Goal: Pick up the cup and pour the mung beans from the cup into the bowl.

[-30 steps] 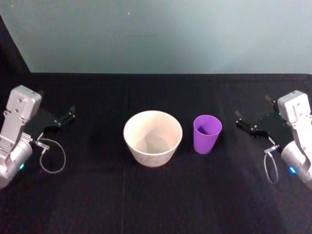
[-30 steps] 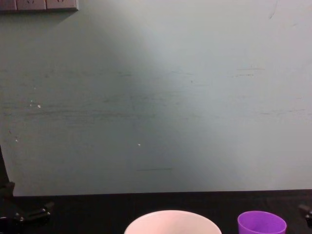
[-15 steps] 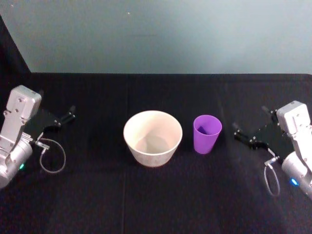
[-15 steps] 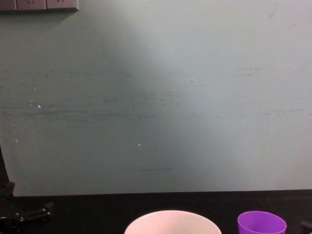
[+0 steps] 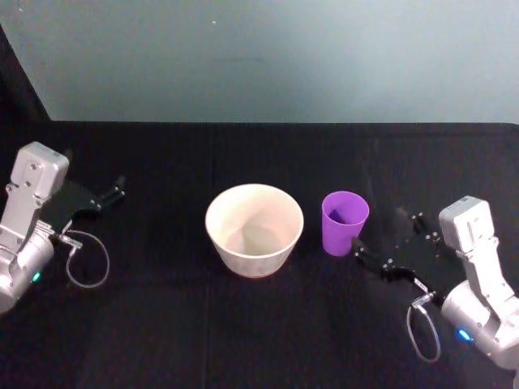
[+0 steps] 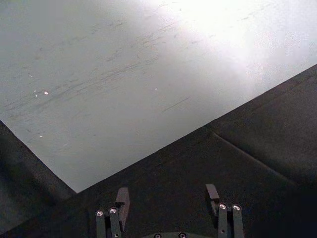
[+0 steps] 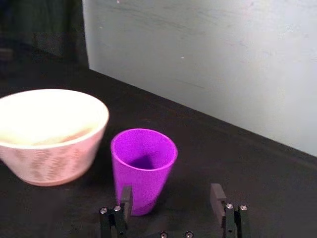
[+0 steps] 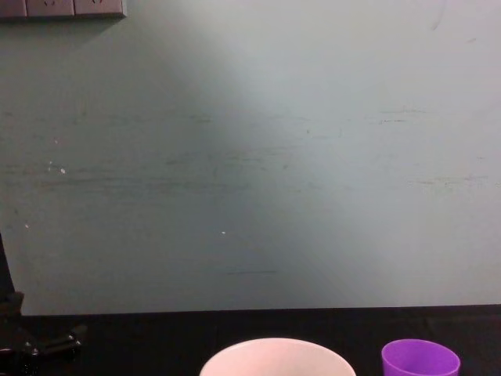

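Note:
The purple cup [image 5: 344, 223] stands upright on the black table, just right of the pale bowl [image 5: 254, 229]. The cup's inside is in shadow, so the mung beans are hidden. My right gripper [image 5: 388, 237] is open, low over the table, close to the cup's right side. In the right wrist view the cup [image 7: 142, 168] stands just ahead of the right gripper [image 7: 171, 194], near one finger, with the bowl [image 7: 49, 134] beyond it. My left gripper [image 5: 116, 189] is parked at the table's left, and the left wrist view shows this left gripper [image 6: 167, 194] open and holding nothing.
A black cloth [image 5: 259, 324] covers the table, and a pale green wall [image 8: 250, 157] rises behind it. The chest view shows the bowl's rim [image 8: 274, 352] and the cup's top [image 8: 419, 359] at its lower edge. A cable loop [image 5: 85, 259] hangs by the left arm.
My right gripper has moved left and toward the table's front, ending close beside the cup. The left arm, cup and bowl have not moved.

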